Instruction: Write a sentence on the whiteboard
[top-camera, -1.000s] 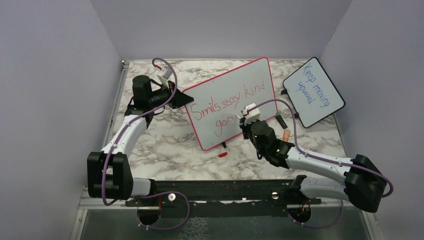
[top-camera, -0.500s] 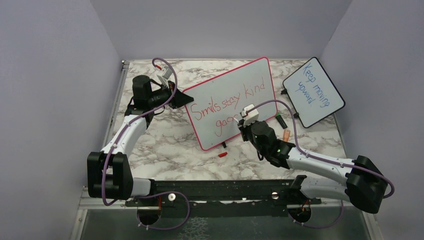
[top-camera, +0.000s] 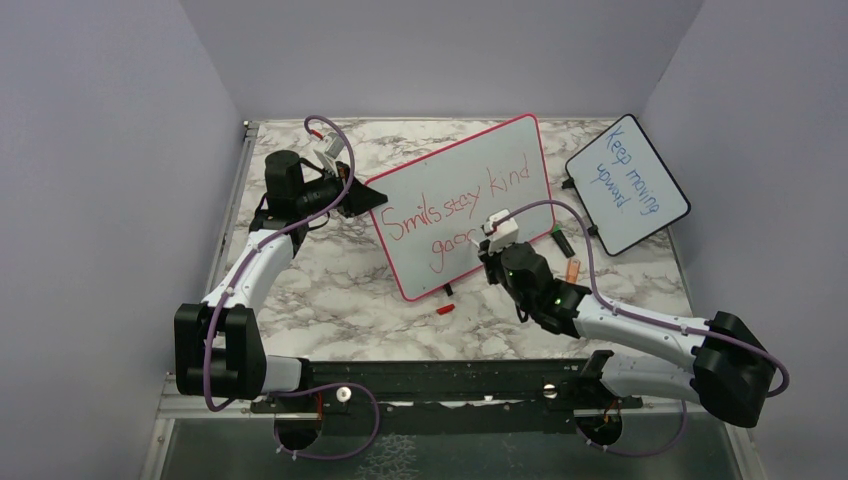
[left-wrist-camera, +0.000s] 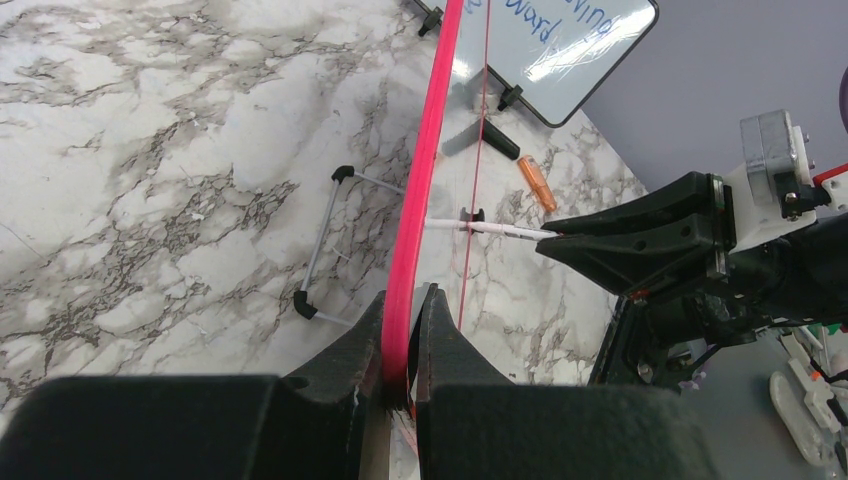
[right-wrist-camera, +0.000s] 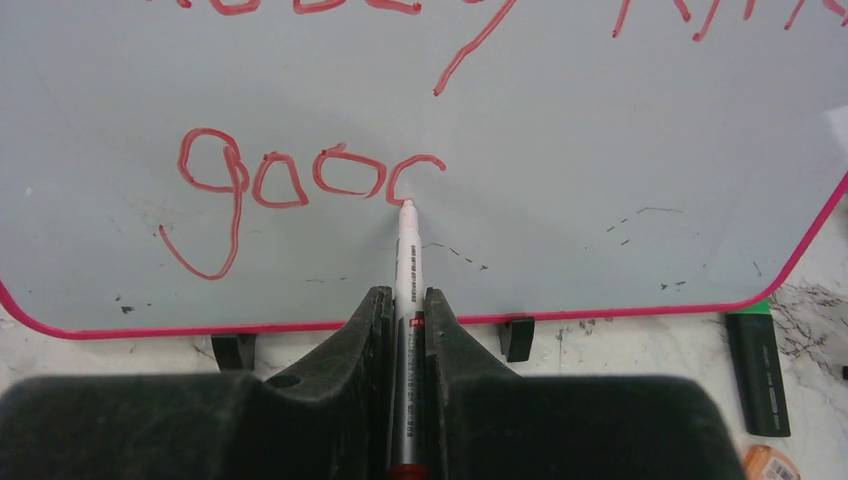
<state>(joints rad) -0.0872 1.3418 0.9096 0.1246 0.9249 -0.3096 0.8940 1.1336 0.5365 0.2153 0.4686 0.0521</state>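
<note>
From above, the whiteboard (top-camera: 460, 205) stands propped at a slant on the marble table (top-camera: 330, 290), and the sentence (top-camera: 455, 205) runs in red across it: "Smils stay kind" on top, "goo" and a bit more beneath. The left gripper (top-camera: 362, 196) is at the whiteboard's left edge, the right gripper (top-camera: 488, 250) is up against its lower right part, and a smaller black-framed board (top-camera: 627, 185) with blue writing leans well to the whiteboard's right. A red cap (top-camera: 444, 309) lies just off the whiteboard's near edge. Over to the left wrist: both fingers are pinched tight on the whiteboard's pink frame, seen edge-on, and beyond it a white marker (left-wrist-camera: 490, 229) pokes from the other gripper's black fingers toward the whiteboard's face. Now the right wrist: the fingers are closed snugly on the marker's barrel, its tip pressed to the whiteboard at the foot of an open curve, the fourth letter after "goo". Below the whiteboard's bottom frame a black foot (right-wrist-camera: 517, 338) shows, and a dark green pen (right-wrist-camera: 757, 370) and an orange piece (right-wrist-camera: 770, 465) lie on the table off its lower right corner.
</note>
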